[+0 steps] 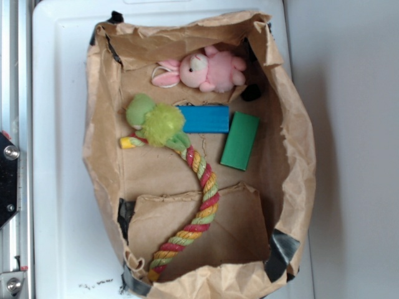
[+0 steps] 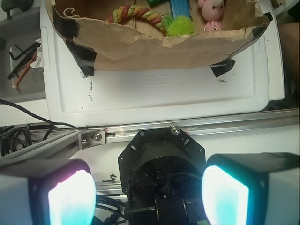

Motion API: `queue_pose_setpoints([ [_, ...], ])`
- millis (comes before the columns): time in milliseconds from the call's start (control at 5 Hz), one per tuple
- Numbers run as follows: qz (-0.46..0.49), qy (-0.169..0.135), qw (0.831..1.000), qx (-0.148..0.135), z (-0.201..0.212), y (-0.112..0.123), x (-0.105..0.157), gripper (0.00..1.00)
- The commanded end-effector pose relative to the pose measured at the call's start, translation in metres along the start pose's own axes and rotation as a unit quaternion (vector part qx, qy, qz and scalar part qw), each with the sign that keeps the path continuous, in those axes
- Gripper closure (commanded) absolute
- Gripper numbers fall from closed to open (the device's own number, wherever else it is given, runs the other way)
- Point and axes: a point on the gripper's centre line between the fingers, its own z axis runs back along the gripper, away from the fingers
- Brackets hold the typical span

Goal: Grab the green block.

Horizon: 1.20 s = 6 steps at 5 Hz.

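Note:
The green block (image 1: 240,141) lies flat on the floor of the brown paper bag (image 1: 293,149), at its right side, just right of the blue block (image 1: 204,118). In the wrist view only a sliver of the green block (image 2: 157,2) shows at the top edge. My gripper (image 2: 149,192) is out of the exterior view. In the wrist view it hangs open over the robot's black base (image 2: 161,159), well short of the bag. Its glowing pads (image 2: 72,197) stand wide apart with nothing between them.
Also in the bag are a fuzzy lime-green plush toy (image 1: 159,121) with a striped rope tail (image 1: 199,199) and a pink bunny (image 1: 206,70). The bag stands on a white tray (image 1: 59,156). A metal rail (image 2: 187,127) and cables (image 2: 18,61) lie near the base.

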Motion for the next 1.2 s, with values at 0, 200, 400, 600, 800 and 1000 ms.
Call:
queue_pose_setpoints([
  [0, 0.0, 0.0, 1.0, 0.0, 0.0, 0.0, 0.0, 0.0],
  [200, 0.08, -0.012, 0.997, 0.013, -0.014, 0.005, 0.048, 0.0],
  [400, 0.165, -0.042, 0.985, 0.015, -0.03, 0.008, 0.083, 0.0],
  [600, 0.22, -0.076, 0.973, -0.005, -0.05, 0.016, 0.109, 0.0],
  [800, 0.254, -0.113, 0.96, -0.019, -0.069, 0.027, 0.126, 0.0],
  [1000, 0.249, -0.108, 0.962, -0.011, -0.083, 0.033, 0.133, 0.0],
])
